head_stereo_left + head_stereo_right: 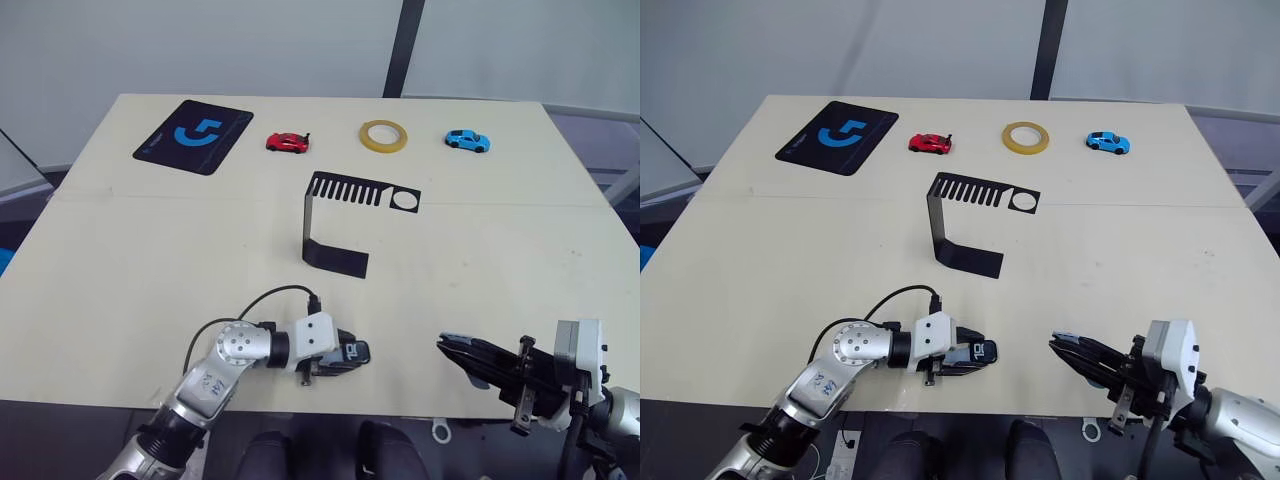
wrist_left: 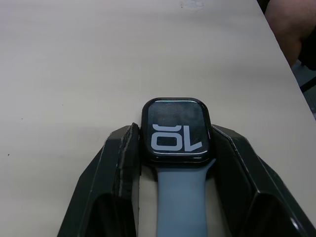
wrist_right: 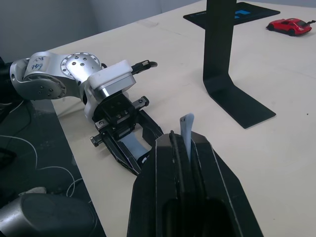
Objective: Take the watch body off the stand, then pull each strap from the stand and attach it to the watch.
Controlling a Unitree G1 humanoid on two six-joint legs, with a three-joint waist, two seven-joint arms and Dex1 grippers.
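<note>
Both grippers loaded near the table's front edge.
Left gripper (image 2: pixel 175 148) clamps the watch body (image 2: pixel 176 131), one strap (image 2: pixel 180 197) attached between its fingers; right gripper (image 3: pixel 183 143) pinches the second strap (image 3: pixel 186 129). Beyond them, the stand (image 1: pixel 345 225) is bare.

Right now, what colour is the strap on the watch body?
Pale blue-grey strap, clearest in the left wrist view.

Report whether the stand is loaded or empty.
Empty: the stand carries no watch or strap; its slots and round hole are bare.
</note>
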